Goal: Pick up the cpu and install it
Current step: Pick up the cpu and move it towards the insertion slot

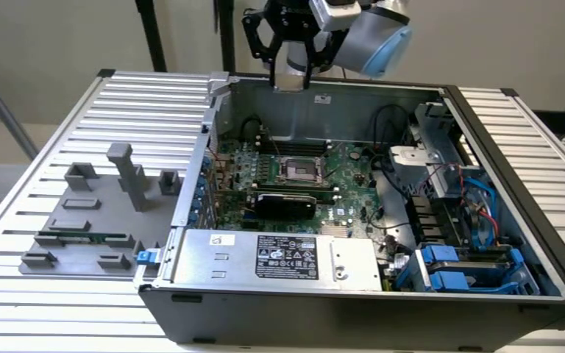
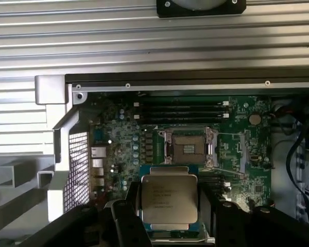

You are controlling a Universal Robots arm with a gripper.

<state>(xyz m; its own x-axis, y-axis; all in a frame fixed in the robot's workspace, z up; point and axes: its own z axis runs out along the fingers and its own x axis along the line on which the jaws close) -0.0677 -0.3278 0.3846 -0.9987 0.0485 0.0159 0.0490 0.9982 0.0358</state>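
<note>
claw (image 2: pixel 170 211) pinching cpu (image 2: pixel 169 198) by edges: square, silvery-grey top plate, dark printed text, thin green rim.

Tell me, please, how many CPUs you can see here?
1. The cpu is clamped in the gripper above the case; the socket is empty. Others might lie hidden inside the case.

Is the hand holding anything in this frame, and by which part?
Yes: the cpu, gripped by the hand at two opposite side edges, with its metal top plate left uncovered.
</note>
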